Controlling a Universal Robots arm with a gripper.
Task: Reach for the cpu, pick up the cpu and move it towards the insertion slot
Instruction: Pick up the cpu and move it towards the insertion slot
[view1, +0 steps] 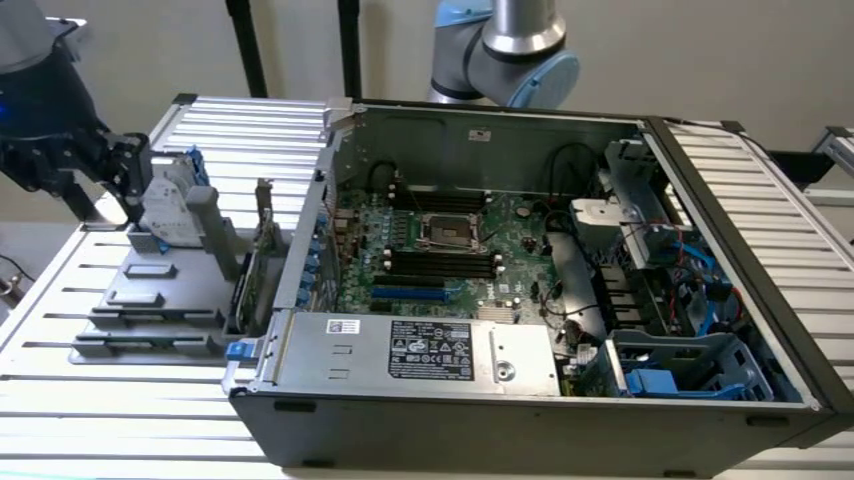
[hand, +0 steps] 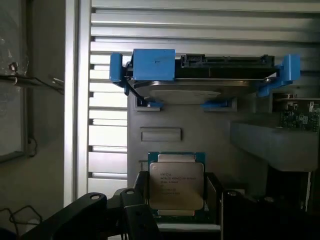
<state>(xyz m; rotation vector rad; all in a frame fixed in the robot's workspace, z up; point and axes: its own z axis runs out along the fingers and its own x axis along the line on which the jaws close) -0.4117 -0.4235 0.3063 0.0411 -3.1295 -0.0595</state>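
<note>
Exterior view: an open computer case (view1: 534, 400) lies on a slatted table (view1: 80, 400). Inside it is the insertion slot (view1: 447, 232), a shiny square frame on the green board, which appears to hold no chip. Well apart from it, at the exterior view's left, the gripper (view1: 127, 170) hangs over a grey rack (view1: 147, 300), just beside an upright hard drive (view1: 167, 205). Wrist view: the cpu (hand: 176, 182), silver-topped with a green rim, sits squarely within the gripper (hand: 177, 200), near the hard drive (hand: 200, 75). The gripper is clamped on it. The reach looks done, and the carry towards the slot has begun.
</note>
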